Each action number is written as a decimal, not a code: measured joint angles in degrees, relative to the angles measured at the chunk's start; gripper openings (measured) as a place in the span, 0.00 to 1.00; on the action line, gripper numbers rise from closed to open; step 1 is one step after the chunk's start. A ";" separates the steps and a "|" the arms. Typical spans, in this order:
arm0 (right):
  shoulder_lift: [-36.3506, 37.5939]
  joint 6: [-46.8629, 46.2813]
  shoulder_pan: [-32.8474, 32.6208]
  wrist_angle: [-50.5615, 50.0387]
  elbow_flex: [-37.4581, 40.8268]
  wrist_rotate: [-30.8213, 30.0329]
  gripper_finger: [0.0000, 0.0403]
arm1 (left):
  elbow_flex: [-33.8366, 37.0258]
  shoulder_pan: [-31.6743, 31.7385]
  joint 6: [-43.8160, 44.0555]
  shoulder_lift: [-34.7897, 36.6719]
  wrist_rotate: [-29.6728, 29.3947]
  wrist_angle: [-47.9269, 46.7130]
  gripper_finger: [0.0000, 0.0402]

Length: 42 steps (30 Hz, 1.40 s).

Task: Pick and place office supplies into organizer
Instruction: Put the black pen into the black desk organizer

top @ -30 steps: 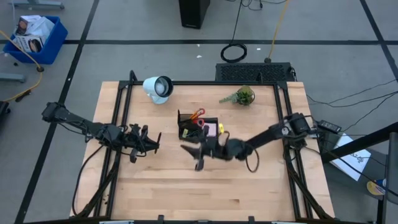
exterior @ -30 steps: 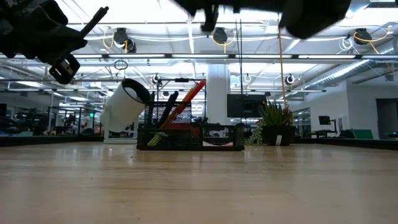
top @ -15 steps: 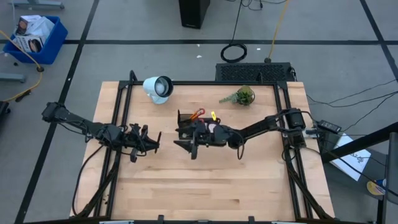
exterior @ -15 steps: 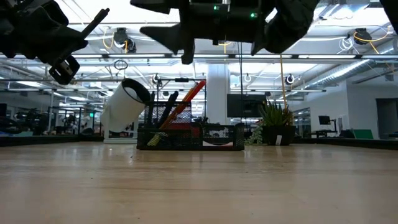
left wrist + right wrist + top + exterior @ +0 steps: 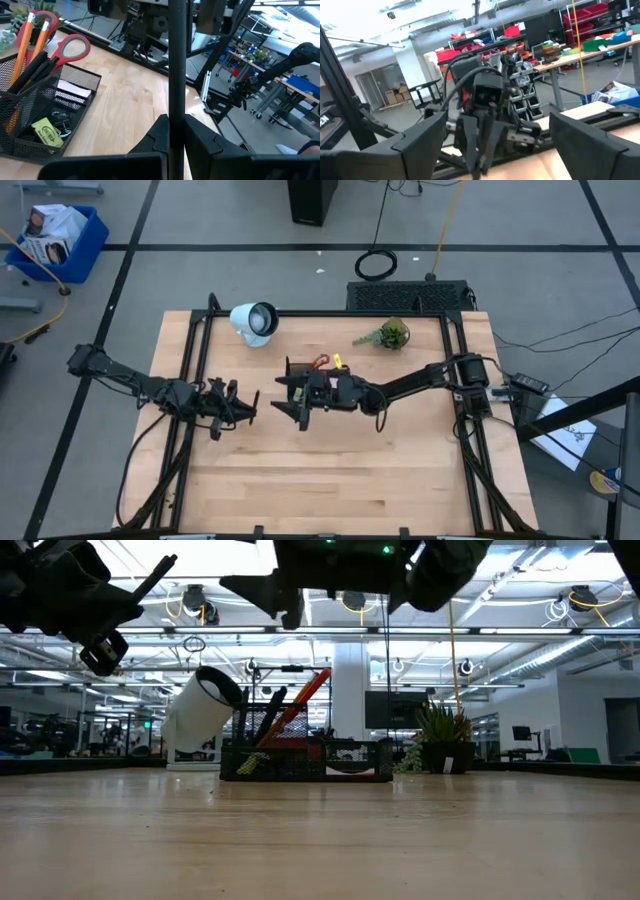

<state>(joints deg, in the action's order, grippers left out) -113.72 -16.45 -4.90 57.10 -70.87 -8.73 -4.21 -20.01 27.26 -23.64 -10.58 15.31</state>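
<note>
The black mesh organizer [image 5: 318, 383] stands on the table's middle; red-handled scissors [image 5: 70, 47], orange pencils [image 5: 27, 42], a yellow piece [image 5: 47, 131] and a black clip [image 5: 61, 117] are inside it. My left gripper [image 5: 244, 406], left of the organizer and above the table, is shut on a black pen [image 5: 176, 60]. My right gripper [image 5: 288, 402] hangs open over the organizer's left end, nothing between its fingers [image 5: 420, 145]. It points level at the left gripper [image 5: 487, 120]. My left gripper pinches the black pen's shaft [image 5: 176, 117] between its two fingers, near one end. The fingers reach out level and lie across the pen. The rest of the pen [image 5: 155, 575] slants upward from the hold, clear of the table.
A white round lamp [image 5: 255, 322] lies at the far left and a small green plant [image 5: 392, 334] at the far right. A black mesh panel [image 5: 408, 295] sits behind the table's far edge. Bare wood [image 5: 330, 480] spreads over the near half.
My right gripper has sunk slightly and gone toward the table's left and far edges, from in front of the organizer to over its left end. It has rolled, levelled out and opened wide.
</note>
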 joint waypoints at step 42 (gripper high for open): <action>-14.56 -4.07 2.31 -1.45 -16.35 5.88 0.82 | 0.00 1.09 -0.02 -0.06 -2.74 2.10 0.07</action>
<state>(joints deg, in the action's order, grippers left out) -128.28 -20.51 -2.59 55.65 -87.22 -2.85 -4.21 -18.92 27.24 -23.70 -13.32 17.41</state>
